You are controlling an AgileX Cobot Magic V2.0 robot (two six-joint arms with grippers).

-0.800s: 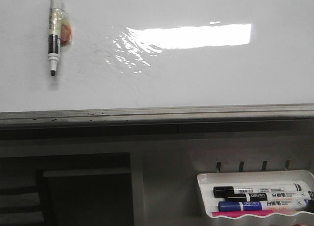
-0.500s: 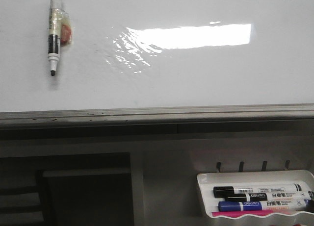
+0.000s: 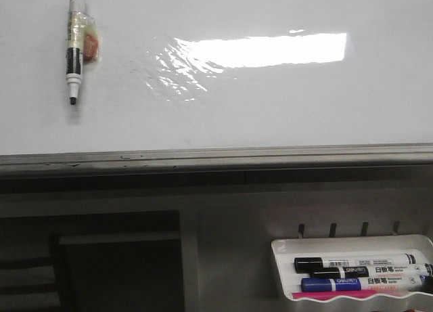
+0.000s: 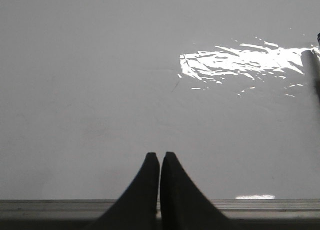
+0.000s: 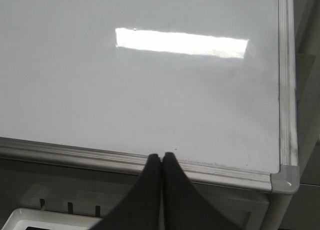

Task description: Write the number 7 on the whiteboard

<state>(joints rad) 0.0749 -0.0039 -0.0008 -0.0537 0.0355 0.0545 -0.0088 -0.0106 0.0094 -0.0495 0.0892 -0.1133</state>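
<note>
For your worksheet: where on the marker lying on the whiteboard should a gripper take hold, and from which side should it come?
Grip the marker on its barrel, just below the taped patch, probably coming straight down at the whiteboard. It lies flat with its long axis running away from the robot and its tip nearest, so the fingers should close across its width, from left and right.

The left gripper [image 4: 159, 160] was closed — dark fingers pressed together, holding nothing. The right gripper [image 5: 161, 161] matched it, tips touching.

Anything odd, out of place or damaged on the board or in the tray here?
One thing: a marker lies on the whiteboard at its far left, wrapped in tape with an orange bit stuck to it, uncapped, while the others sit in the tray. No 7 is drawn. Nothing spilled or broken.
</note>
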